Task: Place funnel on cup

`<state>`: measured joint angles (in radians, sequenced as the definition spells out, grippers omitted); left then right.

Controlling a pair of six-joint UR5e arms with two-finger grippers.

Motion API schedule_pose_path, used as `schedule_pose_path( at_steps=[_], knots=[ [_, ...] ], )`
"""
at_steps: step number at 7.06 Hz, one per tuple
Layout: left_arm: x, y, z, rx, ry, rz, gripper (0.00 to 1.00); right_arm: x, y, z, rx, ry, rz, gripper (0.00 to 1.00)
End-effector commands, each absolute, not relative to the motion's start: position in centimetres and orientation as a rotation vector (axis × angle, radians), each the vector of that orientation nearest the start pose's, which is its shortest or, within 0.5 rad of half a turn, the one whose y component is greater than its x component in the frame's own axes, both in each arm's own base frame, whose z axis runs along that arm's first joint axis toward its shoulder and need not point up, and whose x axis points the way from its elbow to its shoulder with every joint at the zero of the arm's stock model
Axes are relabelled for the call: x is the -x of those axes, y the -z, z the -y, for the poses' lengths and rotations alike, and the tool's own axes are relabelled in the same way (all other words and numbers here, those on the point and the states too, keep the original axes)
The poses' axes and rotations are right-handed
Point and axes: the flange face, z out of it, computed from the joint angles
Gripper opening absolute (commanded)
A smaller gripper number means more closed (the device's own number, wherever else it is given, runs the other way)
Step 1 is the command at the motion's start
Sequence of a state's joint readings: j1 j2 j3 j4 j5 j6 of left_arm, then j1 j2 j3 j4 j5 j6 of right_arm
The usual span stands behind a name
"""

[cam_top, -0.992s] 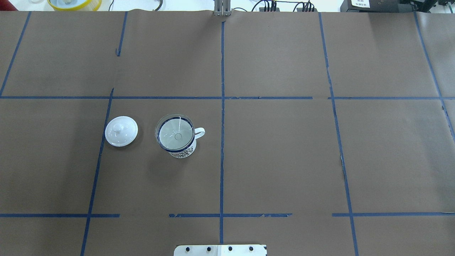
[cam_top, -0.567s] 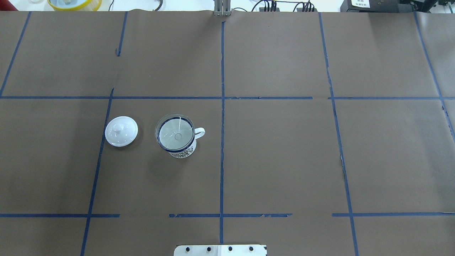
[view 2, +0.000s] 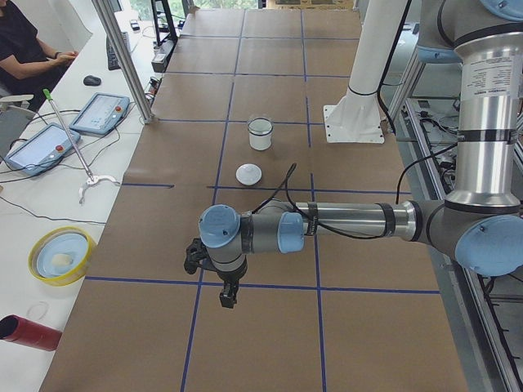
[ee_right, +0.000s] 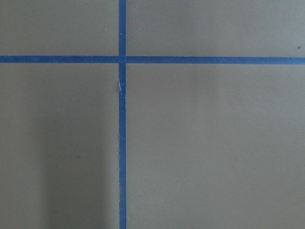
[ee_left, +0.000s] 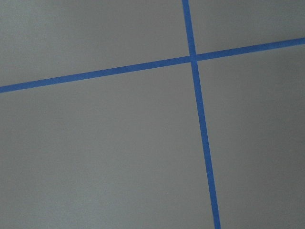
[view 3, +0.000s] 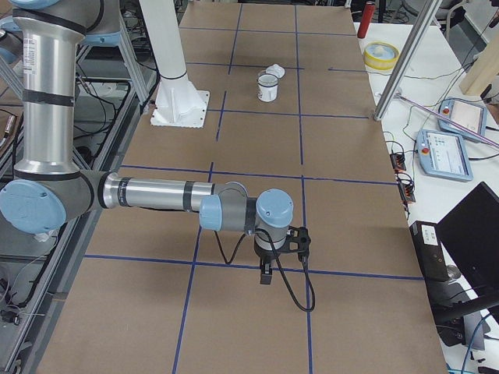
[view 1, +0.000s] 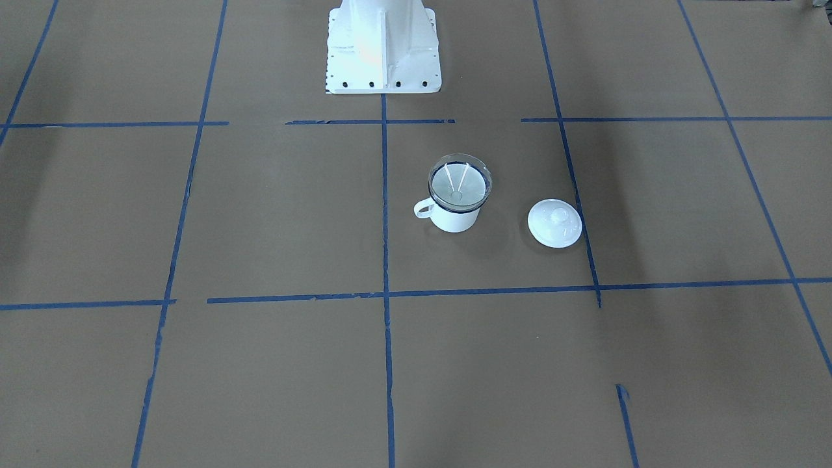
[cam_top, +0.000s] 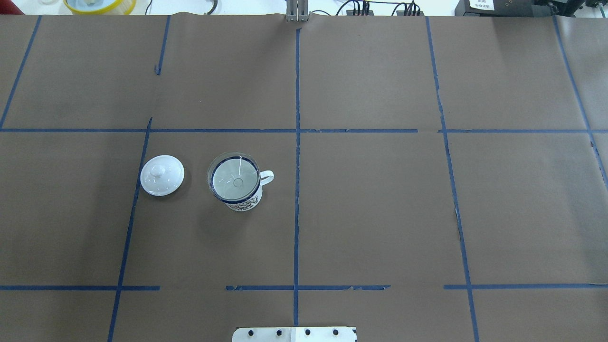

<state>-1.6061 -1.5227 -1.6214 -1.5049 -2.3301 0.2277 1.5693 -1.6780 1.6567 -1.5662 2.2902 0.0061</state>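
The white enamel cup with a dark blue rim stands upright left of the table's centre line, handle pointing right. The clear funnel sits in its mouth, bowl resting on the rim; both also show in the front-facing view, the funnel on the cup. Both arms are pulled back far from it. The left gripper hangs over the table's left end and the right gripper over its right end. Neither touches anything, and both are open.
A round white knobbed lid lies just left of the cup. The robot's base is at the table's near edge. A yellow bowl, a red cylinder and tablets lie on the side bench, where an operator sits.
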Motion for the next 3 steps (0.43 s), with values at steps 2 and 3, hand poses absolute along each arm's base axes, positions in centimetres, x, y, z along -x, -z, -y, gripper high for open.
schedule_pose_path(
  at_steps=[2, 3],
  knots=[
    [8.20, -66.36, 46.50, -0.042, -0.158, -0.759, 1.00, -6.70, -67.01, 44.51, 0.019, -0.010, 0.719, 1.00],
    [8.20, -66.20, 46.65, -0.045, -0.160, -0.761, 1.00, -6.70, -67.01, 44.51, 0.019, -0.010, 0.719, 1.00]
  ],
)
